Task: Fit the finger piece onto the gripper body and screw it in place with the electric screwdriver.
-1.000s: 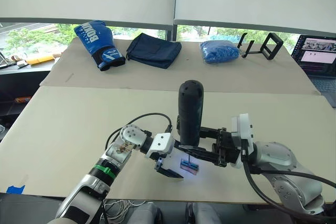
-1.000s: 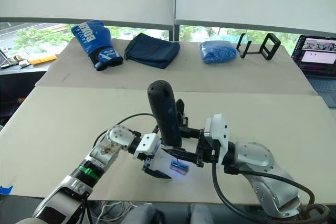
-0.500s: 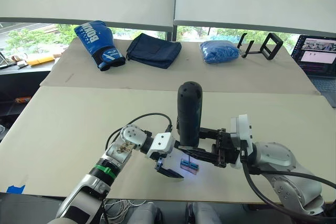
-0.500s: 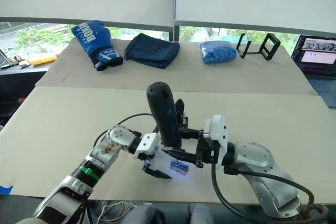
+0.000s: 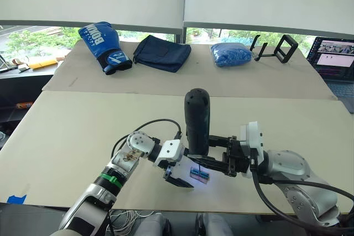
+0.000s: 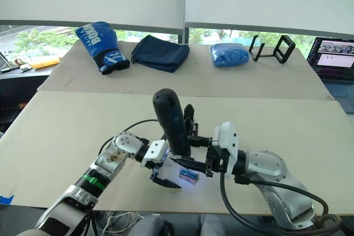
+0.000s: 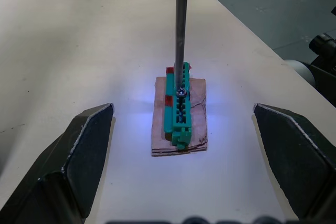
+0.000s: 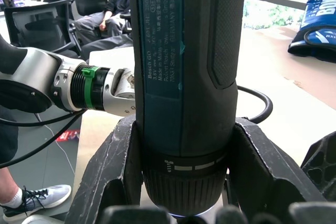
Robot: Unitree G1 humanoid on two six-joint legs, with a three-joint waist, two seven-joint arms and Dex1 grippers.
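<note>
The electric screwdriver (image 5: 197, 120) stands upright in the right pincer (image 8: 181, 182), whose two fingers squeeze it tight around its fat lower end. Its thin metal bit (image 7: 180, 30) points straight down, and the tip sits on a small silver screw (image 7: 181, 92). That screw is on top of a little green block (image 7: 179, 109) with red bits, which rests on a small brown pad (image 7: 180, 124). A soft blue light shines on the worktop (image 7: 79, 51) around it.

The left pincer (image 7: 184, 156) is wide and holds nothing. One finger stands on each side of the green block, well apart from it, so the block sits loose between them. This block is not black, so I cannot tell if it is the gripper body, and I cannot tell where the finger piece is.

What could go wrong? The block is small and nothing pins it down. If the bit spins hard, I think the block could twist or skid away. If the screwdriver leans, the tip may slip off the screw. Closing the left pincer on the block first would help.

Far beyond both pincers lie a blue boxing glove (image 5: 104, 47), a dark bag (image 5: 162, 52) and a blue bundle (image 5: 230, 54).
</note>
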